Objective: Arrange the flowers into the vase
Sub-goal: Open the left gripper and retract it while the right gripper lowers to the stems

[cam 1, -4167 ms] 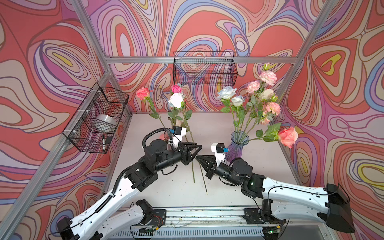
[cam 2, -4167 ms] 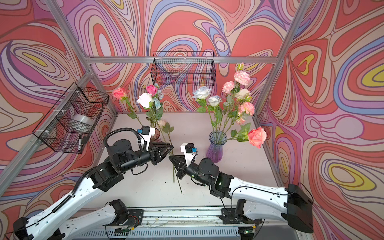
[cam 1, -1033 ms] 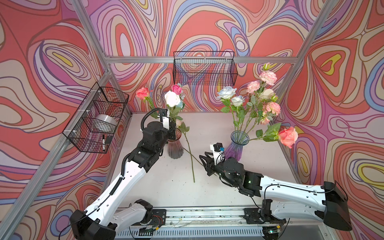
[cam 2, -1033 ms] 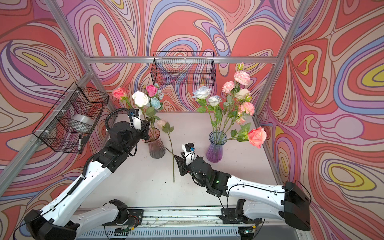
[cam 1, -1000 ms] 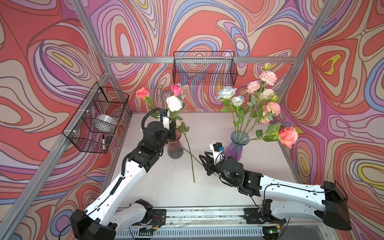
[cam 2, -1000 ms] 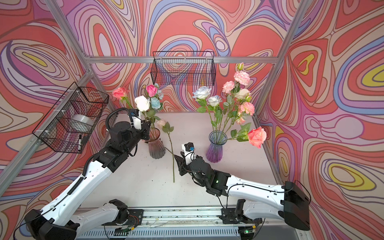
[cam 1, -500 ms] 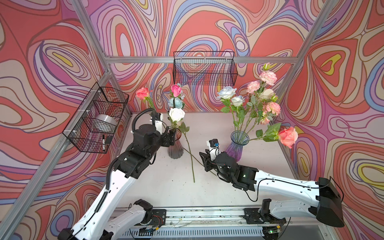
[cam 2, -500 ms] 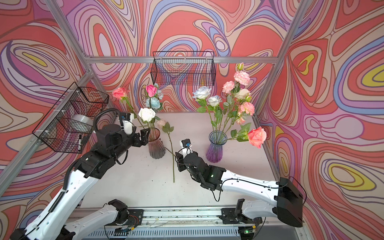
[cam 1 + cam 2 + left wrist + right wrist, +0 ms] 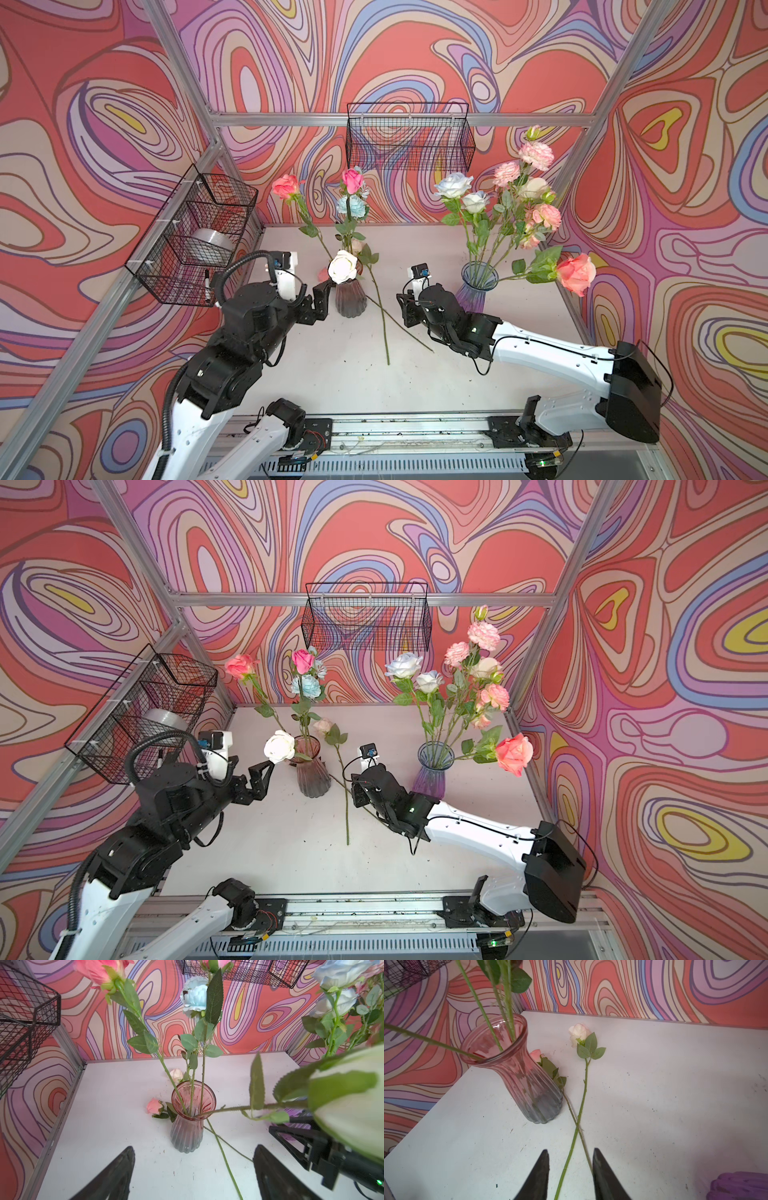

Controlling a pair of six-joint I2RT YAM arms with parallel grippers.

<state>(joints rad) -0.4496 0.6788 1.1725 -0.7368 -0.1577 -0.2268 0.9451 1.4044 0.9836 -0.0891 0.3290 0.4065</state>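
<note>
- Currently the left gripper is hovering just beside the pink vase. Its fingers are spreading wide and gripping nothing.
- A white rose is sitting with its stem in that vase. It is leaning steeply out over the rim toward the left gripper, and its bloom is showing just above the upper finger in both top views.
- Three more flowers are standing upright in the pink vase: a coral rose, a pink rose and a blue carnation.
- The right gripper is hanging well above the table between the two vases. Its fingers are standing partly apart and pinching nothing.
- Two loose flowers are lying on the table: a cream rose and a pink bud tucked against the pink vase.
- In the right wrist view their stems are crossing just ahead of the right gripper's fingertips and running on between them. Both stems are lying well below the fingers.
- The purple vase is standing near the right gripper and holding a full bunch, with one drooping rose hanging out sideways.
</note>
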